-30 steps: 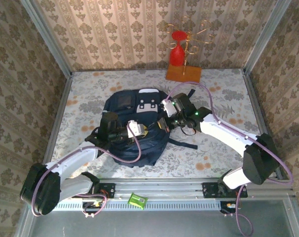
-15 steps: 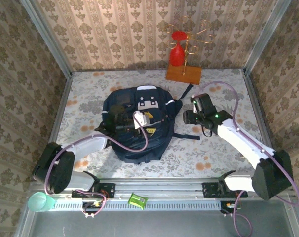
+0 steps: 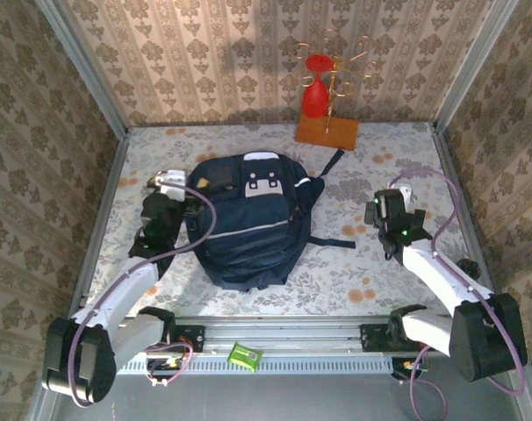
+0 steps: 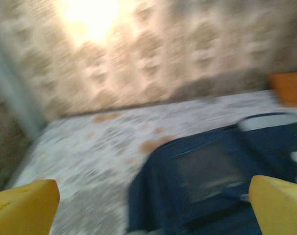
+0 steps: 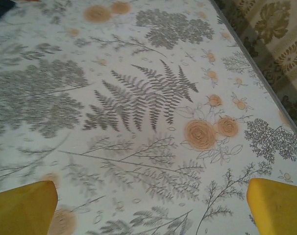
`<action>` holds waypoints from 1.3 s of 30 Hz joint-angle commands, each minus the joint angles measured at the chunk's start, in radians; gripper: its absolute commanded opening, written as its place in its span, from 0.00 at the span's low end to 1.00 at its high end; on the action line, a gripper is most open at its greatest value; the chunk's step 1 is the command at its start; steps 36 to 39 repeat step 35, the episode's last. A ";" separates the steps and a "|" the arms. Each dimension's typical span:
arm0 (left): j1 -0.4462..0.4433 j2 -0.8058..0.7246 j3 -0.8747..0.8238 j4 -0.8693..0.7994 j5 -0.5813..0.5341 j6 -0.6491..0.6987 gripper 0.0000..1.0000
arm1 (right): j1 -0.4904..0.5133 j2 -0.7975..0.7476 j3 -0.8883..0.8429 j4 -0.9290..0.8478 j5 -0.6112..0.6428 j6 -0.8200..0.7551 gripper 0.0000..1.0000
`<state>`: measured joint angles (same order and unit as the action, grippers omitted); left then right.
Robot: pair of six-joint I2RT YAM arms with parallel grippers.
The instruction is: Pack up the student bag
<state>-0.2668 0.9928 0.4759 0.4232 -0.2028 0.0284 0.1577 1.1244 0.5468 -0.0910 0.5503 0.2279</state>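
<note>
Left gripper just beside the bag, off its far-left corner, raised over the table. Fingers spread wide, yellow pads at the two lower corners of the wrist view, gripping nothing and touching nothing. Blurred ahead of them, bare table and the bag's navy top, with the wall behind. Left arm stretched forward from its base along the bag's left side, wrist pointing toward the far wall.

Right gripper well apart from the bag, out on the right half of the table. Fingers likewise spread wide, nothing between them, only the fern-and-flower table below and ahead. Right arm folded back, elbow low near the right edge, forearm angled inward and forward.

Bag flat at mid-table between the two arms, grey-white patch toward the far side, one dark strap trailing right across the table.
</note>
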 commanded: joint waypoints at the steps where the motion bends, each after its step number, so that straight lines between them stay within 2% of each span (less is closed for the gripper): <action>1: 0.080 0.025 -0.060 0.019 -0.096 -0.041 1.00 | -0.041 0.017 -0.103 0.321 -0.004 -0.062 1.00; 3: 0.115 0.069 -0.055 0.021 -0.081 -0.030 1.00 | -0.065 0.048 -0.137 0.413 -0.066 -0.064 1.00; 5: 0.129 0.124 -0.055 0.052 -0.066 -0.013 1.00 | -0.075 0.072 -0.124 0.424 -0.093 -0.073 1.00; 9: 0.136 0.270 -0.087 0.256 0.008 0.063 1.00 | -0.095 0.116 -0.150 0.595 -0.197 -0.104 1.00; 12: 0.139 0.356 -0.086 0.349 0.013 0.107 1.00 | -0.121 0.170 -0.175 0.764 -0.283 -0.117 1.00; 14: 0.162 0.394 -0.075 0.341 0.053 0.085 1.00 | -0.139 0.206 -0.176 0.826 -0.329 -0.122 1.00; 20: 0.208 0.560 -0.113 0.549 0.113 0.056 1.00 | -0.159 0.415 -0.183 1.050 -0.415 -0.143 1.00; 21: 0.202 0.573 -0.108 0.559 0.095 0.066 1.00 | -0.156 0.405 -0.167 1.003 -0.411 -0.147 1.00; 22: 0.208 0.551 -0.095 0.490 0.099 0.045 1.00 | -0.152 0.394 -0.157 0.959 -0.404 -0.147 1.00; 23: 0.213 0.558 -0.091 0.502 0.089 0.036 1.00 | -0.148 0.406 -0.165 0.995 -0.402 -0.153 1.00; 39: 0.212 0.560 -0.094 0.510 0.082 0.036 1.00 | -0.124 0.405 -0.142 0.947 -0.412 -0.188 1.00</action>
